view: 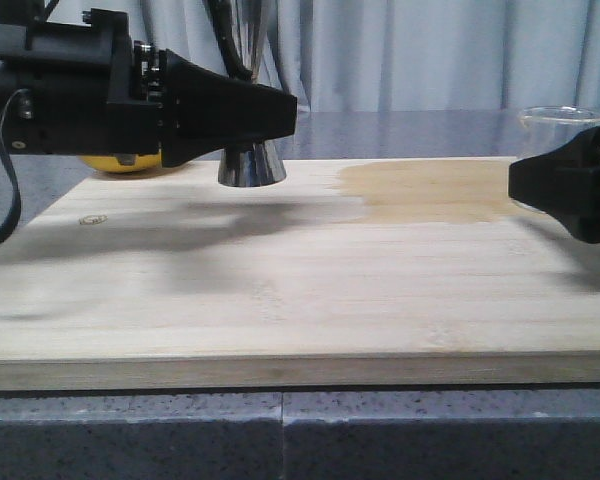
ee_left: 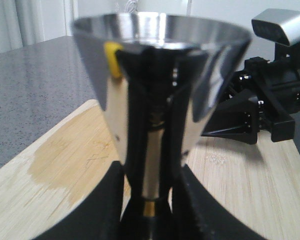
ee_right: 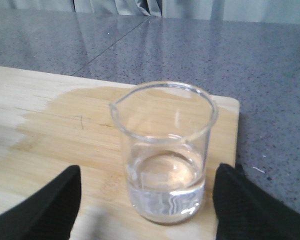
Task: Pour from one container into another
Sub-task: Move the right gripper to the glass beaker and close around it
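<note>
A bamboo board (view: pixel 280 300) lay on the grey stone counter (ee_right: pixel 190 45), curtains behind. My left gripper (ee_left: pixel 149 200) was clamped on the steel jigger (ee_left: pixel 157 100) at its waist, the jigger held up above the board. My right gripper (ee_right: pixel 145 200) stood wide, its fingers (ee_right: pixel 50 200) either side of the glass beaker (ee_right: pixel 165 150), apart from it, on a damp stain (view: pixel 430 190) near the board's far right corner.

Soft daylight, blurry jigger (ee_left: pixel 157 100) glare, faint shadows
</note>
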Tool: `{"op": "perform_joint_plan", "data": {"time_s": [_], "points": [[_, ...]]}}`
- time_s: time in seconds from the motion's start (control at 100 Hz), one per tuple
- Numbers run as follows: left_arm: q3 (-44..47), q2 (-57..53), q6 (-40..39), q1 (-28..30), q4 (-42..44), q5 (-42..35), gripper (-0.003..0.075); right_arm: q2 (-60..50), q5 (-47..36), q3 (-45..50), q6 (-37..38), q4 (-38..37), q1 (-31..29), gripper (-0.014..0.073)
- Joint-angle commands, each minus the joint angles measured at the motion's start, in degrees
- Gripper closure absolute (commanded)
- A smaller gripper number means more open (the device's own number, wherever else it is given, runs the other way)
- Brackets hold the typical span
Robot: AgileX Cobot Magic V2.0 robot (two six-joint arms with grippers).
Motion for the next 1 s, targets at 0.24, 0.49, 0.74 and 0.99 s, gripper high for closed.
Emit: {"op": "perform_joint_plan", "data": {"time_s": [0.24, 0.49, 0.74, 0.99], "points": [[-1.10, -2.85, -0.51, -0.48, -2.61, -12.42, 0.0722, 4.82, -14.33, -1.33, -0.16, -0.70, 0.09, 0.0093], [-1.10, -2.85, -0.51, -0.48, -2.61, -12.42, 0.0722, 6.76, -17.52, -1.33, -0.16, -0.70, 0.09, 0.0093], [-1.10, -2.85, -0.51, -0.48, -2.04, -12.42, 0.0722, 8.85, -21.28, -1.45, -0.16, -0.70, 0.09, 0.0093], [-1.10, -2.85, -0.51, -0.48, -1.21, -12.42, 0.0722, 8.99, -22.76, -1.45, -0.27, -0.47, -0.75, 0.0111]]}}
